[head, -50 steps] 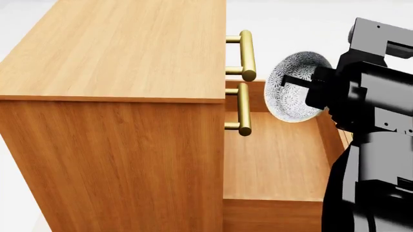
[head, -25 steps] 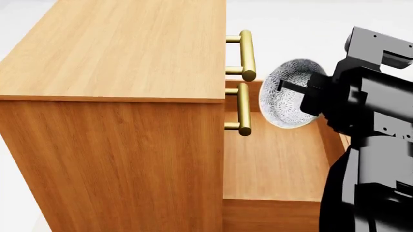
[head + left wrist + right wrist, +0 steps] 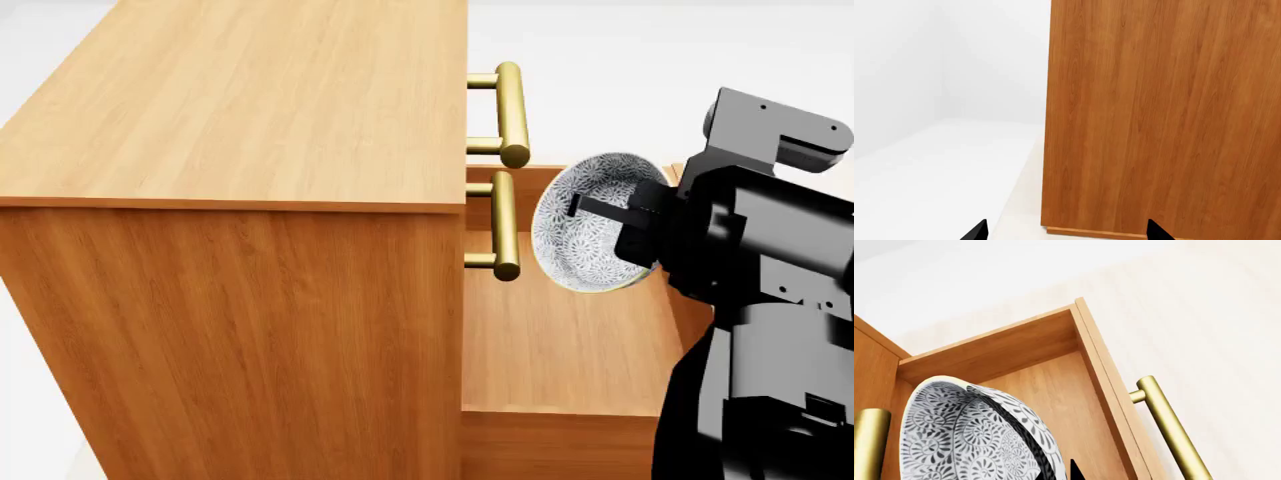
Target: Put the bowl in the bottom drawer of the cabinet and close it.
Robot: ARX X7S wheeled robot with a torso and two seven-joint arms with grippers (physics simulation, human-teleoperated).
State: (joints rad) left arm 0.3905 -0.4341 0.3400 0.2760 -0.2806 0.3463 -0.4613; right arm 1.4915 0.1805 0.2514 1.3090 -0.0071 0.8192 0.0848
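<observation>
— Honey-brown wood fills most of the head view: the tall boxy wood-grain cabinet [image 3: 240, 200] with brass bar handles on its front. What stands open?

— Its lowest drawer, the honey-brown wooden bottom drawer [image 3: 561, 340], is pulled out, floor bare. Its own brass bar handle [image 3: 1171, 427] shows in the right wrist view, and the two upper brass handles [image 3: 507, 165] sit above it on the shut fronts.

— And the arms?

— The black right gripper [image 3: 621, 215] is clamped on the rim of the small deep white bowl with the grey-blue floral pattern [image 3: 587, 235], one finger inside it. The bowl is tipped on edge, its mouth facing the cabinet, hanging over the open drawer near the upper handles. The left gripper [image 3: 1064, 232] faces the cabinet's side; only two dark fingertips show, set apart, nothing between them.

— Which step, then?

— Likely the placing. The next move calls for lowering the bowl to the drawer floor, clear of the handles, levelling it, letting go, then pushing the drawer shut.
</observation>
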